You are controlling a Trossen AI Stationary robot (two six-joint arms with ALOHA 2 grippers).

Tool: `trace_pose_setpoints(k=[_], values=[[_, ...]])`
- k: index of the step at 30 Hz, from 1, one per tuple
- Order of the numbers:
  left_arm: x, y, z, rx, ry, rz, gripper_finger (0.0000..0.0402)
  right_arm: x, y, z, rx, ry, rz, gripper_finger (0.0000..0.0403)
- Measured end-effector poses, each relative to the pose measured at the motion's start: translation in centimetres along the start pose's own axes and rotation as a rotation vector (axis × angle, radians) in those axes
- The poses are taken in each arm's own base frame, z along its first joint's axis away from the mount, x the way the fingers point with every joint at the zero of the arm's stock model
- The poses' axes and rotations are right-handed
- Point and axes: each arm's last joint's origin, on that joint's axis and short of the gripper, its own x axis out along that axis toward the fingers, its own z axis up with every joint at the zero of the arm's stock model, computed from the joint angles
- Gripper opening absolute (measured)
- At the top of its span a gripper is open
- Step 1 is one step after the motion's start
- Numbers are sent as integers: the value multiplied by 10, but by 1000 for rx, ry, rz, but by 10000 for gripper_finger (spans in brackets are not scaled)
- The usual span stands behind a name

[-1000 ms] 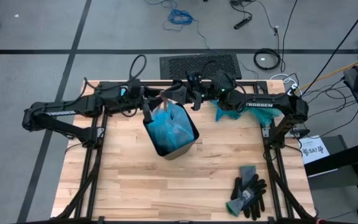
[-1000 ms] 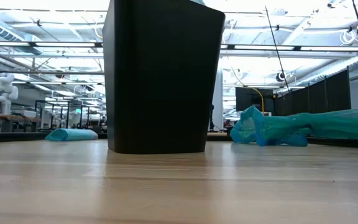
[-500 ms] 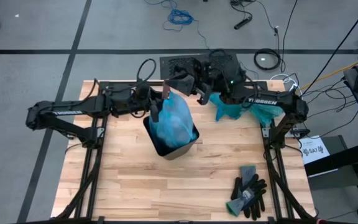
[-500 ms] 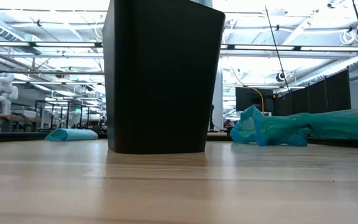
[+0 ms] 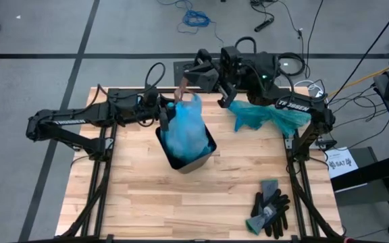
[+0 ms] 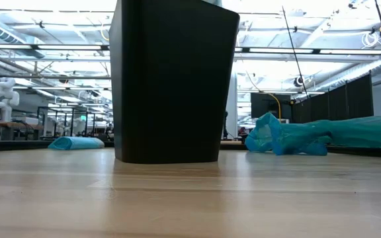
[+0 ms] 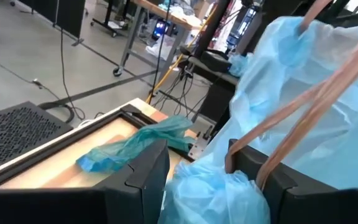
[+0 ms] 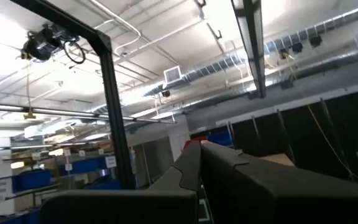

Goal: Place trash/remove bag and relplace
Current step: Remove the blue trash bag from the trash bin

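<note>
The pale sky-blue crinkly plastic liner [image 5: 184,128] bulges up out of the black square bin [image 5: 201,156] on the wooden bench [image 5: 140,196]. The left tool [image 5: 166,116] grips its side; the right tool [image 5: 189,79], fingers closed, pinches its tan drawstring [image 5: 180,91] overhead.

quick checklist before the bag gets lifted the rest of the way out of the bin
1. Right gripper shut on the pale blue bag by its drawstring: ok.
2. Left gripper jaws around the bag's side at the bin rim: ok; whether they pinch it, cannot tell.
3. Bag free of the black bin: not ok, its lower part is inside.
4. Bin upright on the table: ok.
5. Teal-green bag apart from the bin: ok.
6. Trash inside the bag: cannot tell.
</note>
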Motion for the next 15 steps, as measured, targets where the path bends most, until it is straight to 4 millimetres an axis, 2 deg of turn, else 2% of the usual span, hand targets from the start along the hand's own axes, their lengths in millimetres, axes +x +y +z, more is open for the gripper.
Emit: trace_pose_setpoints(k=[8,15], values=[[-2,-2,-3,24,3,-11,169,-2,-7,-12,88,168,-118,0],[-6,-2,-1,31,-1,-17,169,-11,-18,-36,206,390,-258,0]])
